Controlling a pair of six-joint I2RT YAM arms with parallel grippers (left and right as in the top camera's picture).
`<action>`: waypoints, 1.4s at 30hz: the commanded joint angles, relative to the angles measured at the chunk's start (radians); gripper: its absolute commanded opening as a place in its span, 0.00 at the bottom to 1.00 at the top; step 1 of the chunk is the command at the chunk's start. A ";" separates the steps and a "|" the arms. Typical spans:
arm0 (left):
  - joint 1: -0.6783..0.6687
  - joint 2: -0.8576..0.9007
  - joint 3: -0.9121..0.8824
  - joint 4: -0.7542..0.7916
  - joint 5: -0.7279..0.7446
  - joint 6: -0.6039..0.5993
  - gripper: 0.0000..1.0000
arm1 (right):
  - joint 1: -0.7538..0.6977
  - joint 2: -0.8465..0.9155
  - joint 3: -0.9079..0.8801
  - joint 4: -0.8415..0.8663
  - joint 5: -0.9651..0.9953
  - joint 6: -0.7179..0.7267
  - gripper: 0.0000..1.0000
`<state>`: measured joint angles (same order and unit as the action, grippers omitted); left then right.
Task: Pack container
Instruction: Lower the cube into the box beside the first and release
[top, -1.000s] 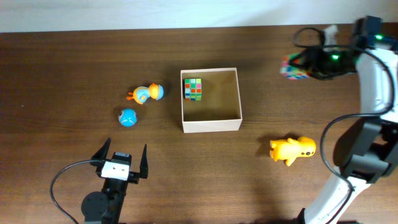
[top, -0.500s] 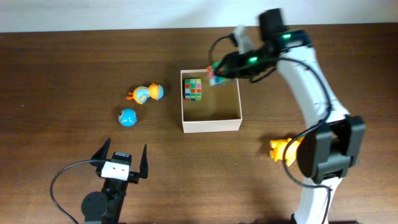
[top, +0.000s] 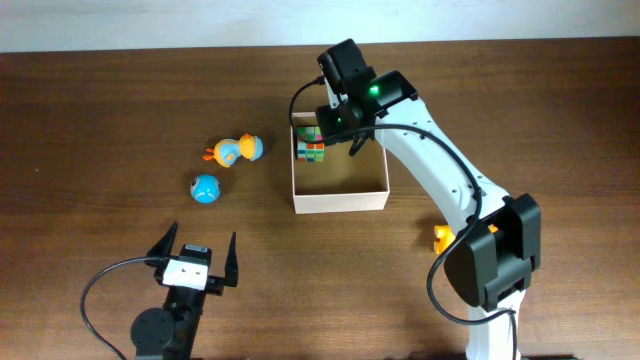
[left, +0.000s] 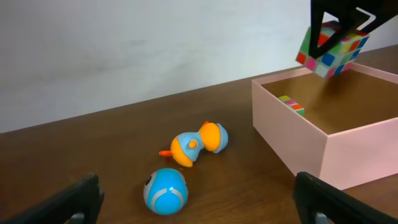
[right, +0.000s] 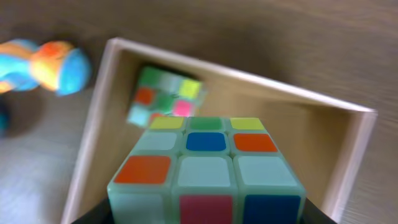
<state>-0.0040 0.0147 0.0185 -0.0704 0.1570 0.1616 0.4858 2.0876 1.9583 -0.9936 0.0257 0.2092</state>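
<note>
The container (top: 340, 201) is a square cream-walled box with a brown floor at the table's middle; its near wall (left: 292, 149) shows in the left wrist view. One colourful puzzle cube (top: 312, 148) lies in its far left corner. My right gripper (top: 335, 125) hangs over that corner, shut on a second puzzle cube (right: 205, 165), which is held just above the rim (left: 333, 48). My left gripper (top: 201, 240) stands open near the front edge with nothing between its fingers.
A blue ball (top: 205, 188) and an orange-and-blue toy (top: 237, 150) lie left of the container. A yellow toy (top: 441, 237) lies to its lower right, mostly hidden behind the right arm. The ball (left: 165, 191) sits just ahead of the left gripper.
The right arm has swung from the far right edge leftward with the cube, coming over the container's far left corner. It now covers most of the yellow toy. The left arm has not moved.
</note>
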 joint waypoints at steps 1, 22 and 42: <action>0.005 -0.010 -0.007 0.000 -0.003 0.013 0.99 | -0.002 0.013 0.022 0.007 0.115 0.063 0.44; 0.005 -0.010 -0.007 0.000 -0.004 0.013 0.99 | -0.001 0.130 0.020 0.042 0.099 0.134 0.44; 0.005 -0.010 -0.007 0.000 -0.004 0.013 0.99 | -0.003 0.131 0.019 0.087 0.103 0.141 0.45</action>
<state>-0.0040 0.0147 0.0185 -0.0704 0.1574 0.1616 0.4839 2.2063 1.9591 -0.9119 0.1081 0.3401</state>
